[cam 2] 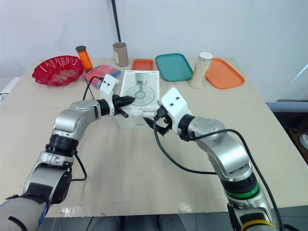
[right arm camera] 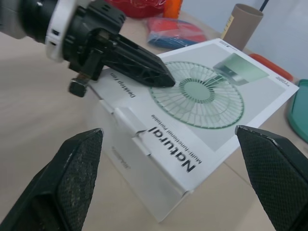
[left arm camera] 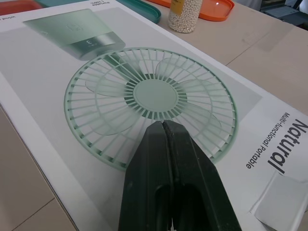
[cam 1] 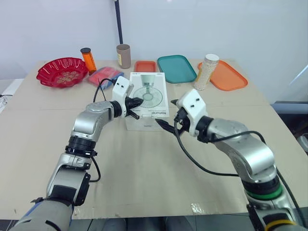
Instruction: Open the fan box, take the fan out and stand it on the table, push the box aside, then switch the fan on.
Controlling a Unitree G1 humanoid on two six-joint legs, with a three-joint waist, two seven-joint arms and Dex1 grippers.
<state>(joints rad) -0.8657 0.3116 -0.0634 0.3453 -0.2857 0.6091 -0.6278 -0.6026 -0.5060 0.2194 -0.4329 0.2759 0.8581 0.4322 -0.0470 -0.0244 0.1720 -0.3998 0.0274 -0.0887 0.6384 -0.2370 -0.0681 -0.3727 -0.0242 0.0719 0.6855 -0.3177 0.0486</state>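
Fan box (cam 1: 147,94) mid table (cam 1: 144,168), unopened; L gripper (cam 1: 137,102) pinched closed, empty, over lid (left arm camera: 159,94); R gripper (right arm camera: 168,131) wide open, empty, near front tab (right arm camera: 129,119); risks pinning lid w/ L, or dragging box if tab missed.

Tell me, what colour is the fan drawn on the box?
The printed fan is pale mint green on the white box. Left wrist view shows it best.

Fan box (cam 1: 147,94) near corner partly hidden behind right gripper (cam 1: 166,112) — small print illegible.
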